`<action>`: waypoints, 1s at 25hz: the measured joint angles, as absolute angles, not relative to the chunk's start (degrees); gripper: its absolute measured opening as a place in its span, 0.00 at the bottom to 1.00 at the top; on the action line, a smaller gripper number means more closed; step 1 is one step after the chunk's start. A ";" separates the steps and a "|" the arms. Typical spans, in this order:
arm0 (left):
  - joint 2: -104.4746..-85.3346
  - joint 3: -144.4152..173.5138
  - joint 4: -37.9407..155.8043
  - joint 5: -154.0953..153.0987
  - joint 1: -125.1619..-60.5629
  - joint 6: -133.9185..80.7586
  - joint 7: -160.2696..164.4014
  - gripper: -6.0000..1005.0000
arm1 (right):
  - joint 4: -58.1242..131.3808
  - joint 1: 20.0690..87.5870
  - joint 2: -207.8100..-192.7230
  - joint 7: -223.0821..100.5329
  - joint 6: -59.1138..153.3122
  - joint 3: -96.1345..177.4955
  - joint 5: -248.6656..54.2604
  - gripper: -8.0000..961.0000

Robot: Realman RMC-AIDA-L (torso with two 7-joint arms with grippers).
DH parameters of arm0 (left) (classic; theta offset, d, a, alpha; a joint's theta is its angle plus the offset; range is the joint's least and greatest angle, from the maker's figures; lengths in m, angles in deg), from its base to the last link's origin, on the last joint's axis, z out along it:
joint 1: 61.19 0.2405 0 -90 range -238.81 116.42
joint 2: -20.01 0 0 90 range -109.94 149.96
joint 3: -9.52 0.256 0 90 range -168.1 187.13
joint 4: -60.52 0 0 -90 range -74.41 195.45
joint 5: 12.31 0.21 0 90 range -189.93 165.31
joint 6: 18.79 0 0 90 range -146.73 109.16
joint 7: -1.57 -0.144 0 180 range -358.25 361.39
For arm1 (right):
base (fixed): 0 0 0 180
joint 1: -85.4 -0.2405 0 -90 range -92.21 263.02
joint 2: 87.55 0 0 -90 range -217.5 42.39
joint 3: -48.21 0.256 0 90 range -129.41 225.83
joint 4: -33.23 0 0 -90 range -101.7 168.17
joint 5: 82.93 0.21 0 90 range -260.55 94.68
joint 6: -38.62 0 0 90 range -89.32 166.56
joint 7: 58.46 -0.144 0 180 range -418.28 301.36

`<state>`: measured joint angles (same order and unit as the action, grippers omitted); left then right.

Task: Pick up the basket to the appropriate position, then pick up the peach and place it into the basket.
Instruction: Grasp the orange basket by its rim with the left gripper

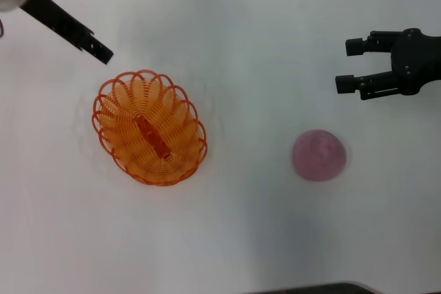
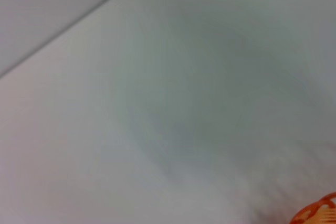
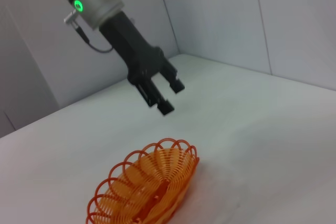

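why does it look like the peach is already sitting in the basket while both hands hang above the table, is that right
Not quite. The peach is not in the basket; the head view shows it lying on the table well to the basket's right, and the basket holds nothing. The rest stands: the left hand hangs just behind the basket, and the right hand hangs open behind the peach.

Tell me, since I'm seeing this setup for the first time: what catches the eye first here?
The orange wire basket stands out, empty on the white table toward the robot's left. The pink peach lies apart from it toward the right. The left gripper hovers open above the basket's far end, and the right gripper hangs open beyond the peach.
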<state>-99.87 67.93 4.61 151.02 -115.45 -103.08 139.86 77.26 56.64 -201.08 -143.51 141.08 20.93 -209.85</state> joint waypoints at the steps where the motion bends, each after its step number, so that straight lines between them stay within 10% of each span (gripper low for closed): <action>1: -99.91 68.79 6.18 151.03 -115.58 -101.89 139.91 0.81 | 77.24 56.64 -201.09 -143.49 140.86 20.91 -209.87 0.99; 18: -100.90 72.12 16.93 151.12 -116.80 -94.71 138.07 0.80 | 77.00 56.58 -201.43 -143.37 138.78 19.01 -210.00 0.99; 25: -101.53 71.65 16.99 150.80 -116.72 -95.30 135.92 0.54 | 77.00 56.57 -201.81 -143.36 137.46 18.38 -210.03 0.99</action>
<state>-101.53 71.65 16.99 150.80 -116.72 -95.30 135.92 77.00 56.57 -201.81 -143.36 137.46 18.38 -210.03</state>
